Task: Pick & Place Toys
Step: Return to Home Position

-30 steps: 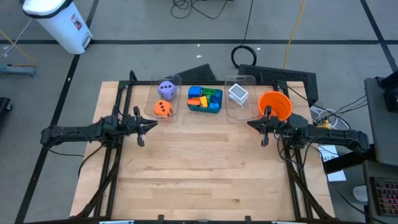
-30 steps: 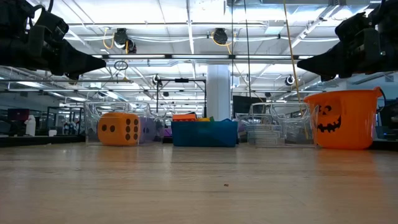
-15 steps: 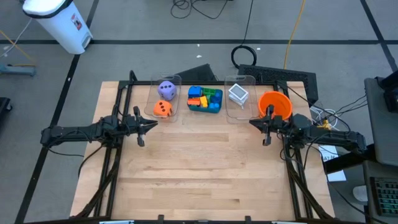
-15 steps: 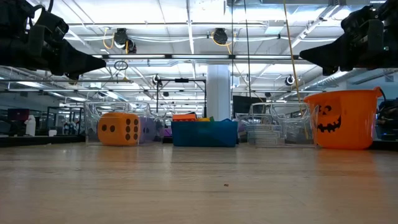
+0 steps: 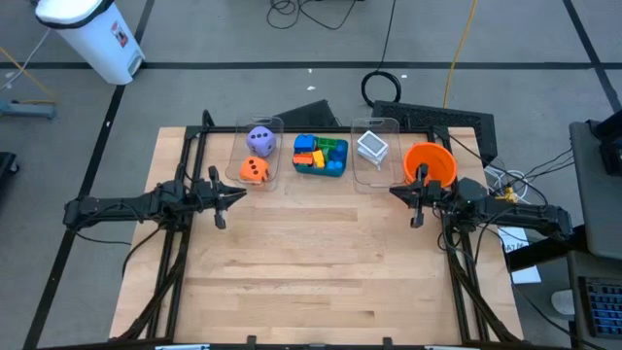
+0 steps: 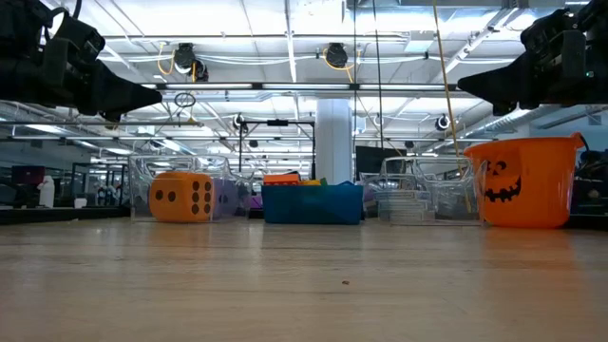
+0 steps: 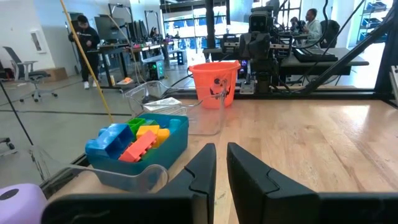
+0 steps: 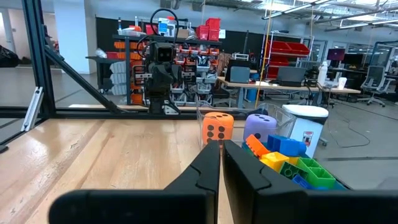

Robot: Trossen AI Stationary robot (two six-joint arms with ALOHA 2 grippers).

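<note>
The toys sit along the table's far edge. A purple die [image 5: 259, 140] and an orange die [image 5: 255, 171] lie in a clear bin. Coloured bricks [image 5: 319, 151] fill a teal tray [image 5: 337, 170]. White cards [image 5: 372, 148] lie in a second clear bin. My left gripper [image 5: 241, 194] hovers slightly open and level near the left edge, just on the near side of the orange die [image 6: 180, 197]. My right gripper [image 5: 392, 192] hovers shut and level on the right, beside the orange bowl [image 5: 430, 165]. Both point toward the table's middle and hold nothing.
The orange bowl [image 6: 521, 182], a pumpkin-face bucket, stands at the far right next to the card bin [image 6: 418, 195]. Bare wooden tabletop [image 5: 311, 262] spreads between and in front of the arms. People work at desks in the room behind.
</note>
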